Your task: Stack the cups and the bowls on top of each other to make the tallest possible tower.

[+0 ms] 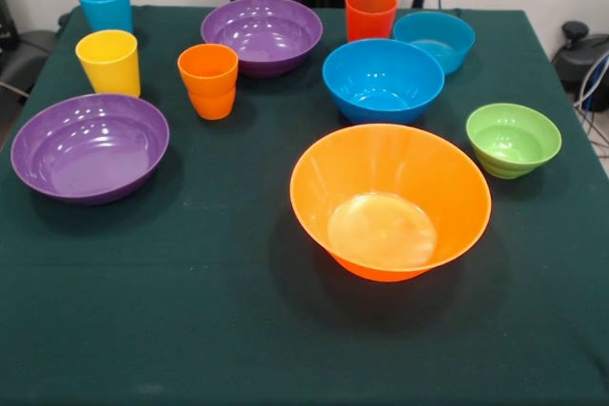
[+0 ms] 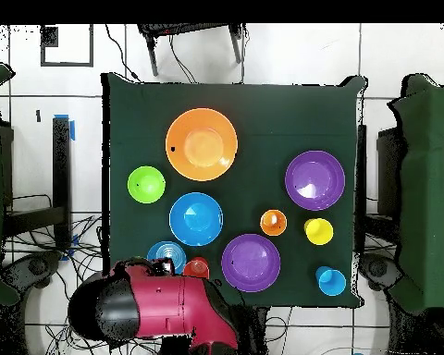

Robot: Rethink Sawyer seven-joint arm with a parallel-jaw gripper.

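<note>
Sitting unstacked on the green cloth: large orange bowl (image 1: 390, 199) nearest the front camera, deep blue bowl (image 1: 383, 79) behind it, orange cup (image 1: 208, 80) further left, all likely light, stiff, slick, best pinched at rims; gripper state unreadable.

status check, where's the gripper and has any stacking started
Gripper not visible, arm drawn back at base. No tower: large orange bowl empty, other bowls and cups all standing apart on the table. Nothing in the way.

Red-blk arm (image 2: 156, 310) drawn back over base, gripper not visible in either view
</note>
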